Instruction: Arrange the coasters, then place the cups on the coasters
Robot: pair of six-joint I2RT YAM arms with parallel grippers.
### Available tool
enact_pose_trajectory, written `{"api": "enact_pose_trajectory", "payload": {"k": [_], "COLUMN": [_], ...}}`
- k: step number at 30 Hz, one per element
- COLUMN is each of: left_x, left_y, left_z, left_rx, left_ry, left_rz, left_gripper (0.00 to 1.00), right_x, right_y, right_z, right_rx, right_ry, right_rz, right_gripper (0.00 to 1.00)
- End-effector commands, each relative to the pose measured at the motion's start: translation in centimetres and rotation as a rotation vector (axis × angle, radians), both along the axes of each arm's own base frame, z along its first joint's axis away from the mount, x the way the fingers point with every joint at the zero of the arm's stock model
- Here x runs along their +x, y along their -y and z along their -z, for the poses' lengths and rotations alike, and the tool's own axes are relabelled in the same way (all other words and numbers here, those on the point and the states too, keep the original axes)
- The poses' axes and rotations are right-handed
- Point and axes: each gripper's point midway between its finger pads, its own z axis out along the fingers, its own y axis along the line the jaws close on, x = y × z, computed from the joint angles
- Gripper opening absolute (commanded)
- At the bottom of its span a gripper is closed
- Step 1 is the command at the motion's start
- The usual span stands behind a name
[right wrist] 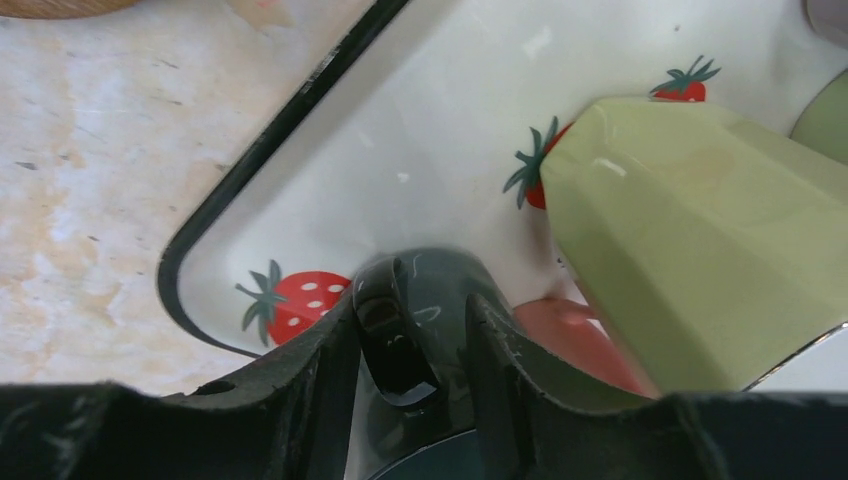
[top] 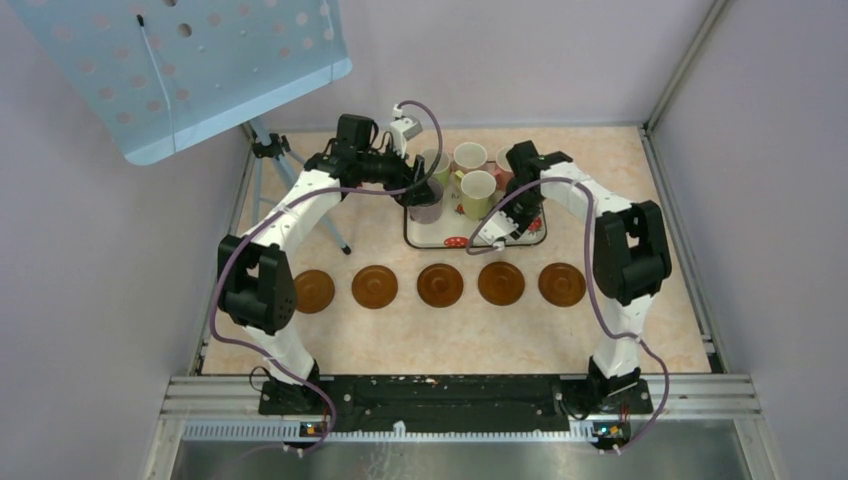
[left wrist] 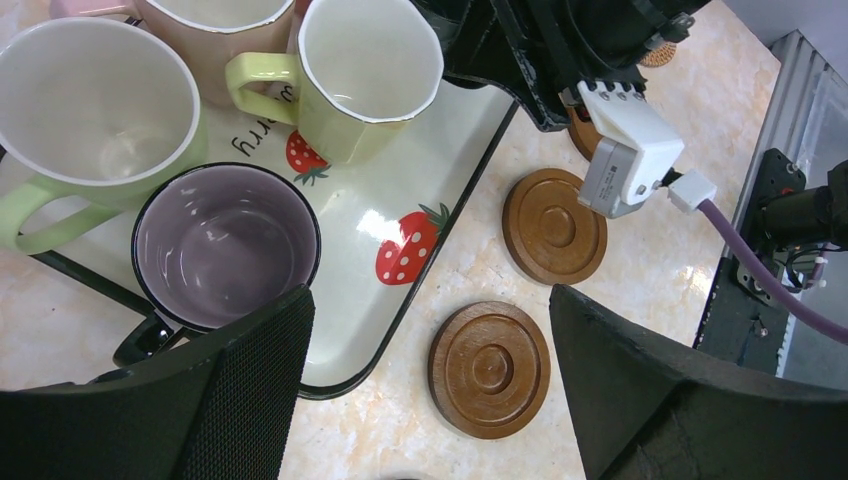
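You are straddling the handle of the dark cup (right wrist: 430,290) with your right pincer (right wrist: 410,330), grip unclear, left pincer (left wrist: 428,297) gaping empty; lifting risks knocking the green cup (right wrist: 700,230) crowding at two o'clock in the wrist view.

Live | left arm (top: 300,205) and right arm (top: 585,195): white shells, chunky black joints | purple cable (left wrist: 765,255) running along each one | left tool (left wrist: 430,300): broad black fingers (left wrist: 250,400), fine mesh-like texture | right tool (right wrist: 410,315): matching black fingers | right wrist: white-and-grey box (left wrist: 630,150), cable plugged in | black base plate (top: 440,393) underneath
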Motion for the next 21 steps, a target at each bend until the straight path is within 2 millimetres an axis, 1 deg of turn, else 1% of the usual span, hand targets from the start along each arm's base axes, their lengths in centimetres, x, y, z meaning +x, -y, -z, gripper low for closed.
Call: {"api": "enact_pose_trajectory", "payload": {"k": [1,3,5,9,11,15,21], "left_x": [-0.3,-0.3,-0.3,-0.4,-0.4,-0.3,-0.6], "left_y": [-0.2,-0.3,-0.3,-0.5,-0.5,-0.4,0.0], "left_z": [-2.4,-2.4,-2.5,-2.4,-2.3,-2.4,-2.5], "left_rx": [-0.03,-0.03,-0.032,-0.03,-0.031,-0.04,-0.062], "left_ry": [0.067,0.069,0.069,0.069,0.068,0.066,0.058], "left_rz": [0.005,0.003,0.004,0.0,0.002,0.006,0.031], "left_gripper": [0.92,0.92,0.92,0.92,0.92,0.92,0.92], "right_x": [2.9,3.3,3.3,2.6,2.3,2.0,1.3], "right_y": [-2.1,-2.2,-2.3,-2.0,-1.8,-1.4,-0.7], "right_z": [-1.3,-1.3,-1.3,-1.8,-2.3,-3.1,-5.3], "right_rx": [-0.105,-0.107,-0.109,-0.124,-0.128,-0.125,-0.116], "right_ry": [0.175,0.194,0.194,0.185,0.184,0.176,0.143], "right_rz": [-0.482,-0.492,-0.504,-0.515,-0.51,-0.472,-0.386], "right_gripper": [0.4,0.36,0.31,0.14,0.01,0.0,0.0]}}
